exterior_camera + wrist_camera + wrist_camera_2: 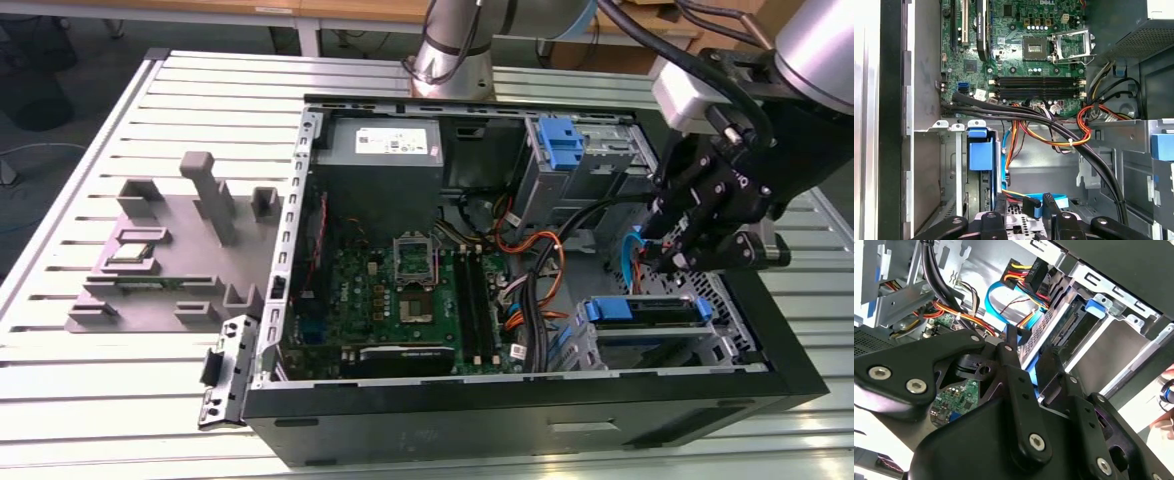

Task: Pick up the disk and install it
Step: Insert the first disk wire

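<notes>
The gripper (1029, 356) sits nearest the lens in both wrist views. Its black linkage hangs low inside the open computer case (534, 425), over the drive cage (663, 350) at the exterior view's right. The disk (643, 308) stands on edge in that cage, its blue carrier rails and upper end showing above the silver walls. It is just beside a perforated metal wall (1040, 332) and near a looping blue data cable (997, 299). Whether the gripper is spread or pinching the disk's upper end cannot be told, nor whether it touches that end at all. The disk looks stiff, dense and rather heavy for its size, with smooth metal faces likely to slip and a mechanism that would not take a knock well; the plastic rails probably flex a little. The soundest hold would be across its two flat faces or on the rails, clear of the connector edge. The motherboard (400, 290) and power supply (380, 145) lie well apart from it, and the case rests on a slatted surface (107, 400).
</notes>
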You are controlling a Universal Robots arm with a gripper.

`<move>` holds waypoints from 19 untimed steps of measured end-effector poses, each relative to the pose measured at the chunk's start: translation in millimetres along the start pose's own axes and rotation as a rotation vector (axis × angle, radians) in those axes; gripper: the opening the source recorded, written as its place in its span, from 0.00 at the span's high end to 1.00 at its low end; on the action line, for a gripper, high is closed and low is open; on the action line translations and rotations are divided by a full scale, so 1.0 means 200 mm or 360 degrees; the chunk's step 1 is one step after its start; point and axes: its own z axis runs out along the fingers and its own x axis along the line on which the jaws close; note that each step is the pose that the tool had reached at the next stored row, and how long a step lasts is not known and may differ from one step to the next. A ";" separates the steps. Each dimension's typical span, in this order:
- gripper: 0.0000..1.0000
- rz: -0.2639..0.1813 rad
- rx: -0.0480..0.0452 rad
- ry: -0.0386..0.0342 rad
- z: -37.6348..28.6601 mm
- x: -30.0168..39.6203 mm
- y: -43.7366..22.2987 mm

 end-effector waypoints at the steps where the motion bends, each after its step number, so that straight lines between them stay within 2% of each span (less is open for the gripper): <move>1: 0.58 0.0000 -0.0003 0.0001 0.006 0.000 -0.001; 5: 0.58 0.0001 -0.0010 0.0001 0.019 0.001 -0.004; 14: 0.58 0.0001 -0.0010 0.0001 0.020 0.001 -0.004; 15: 0.59 0.0001 -0.0010 0.0001 0.020 0.001 -0.004; 16: 0.66 0.0001 -0.0010 0.0001 0.020 0.001 -0.004; 17: 0.66 0.0001 -0.0010 0.0001 0.019 0.001 -0.004; 19: 0.78 0.0001 -0.0010 0.0001 0.020 0.001 -0.004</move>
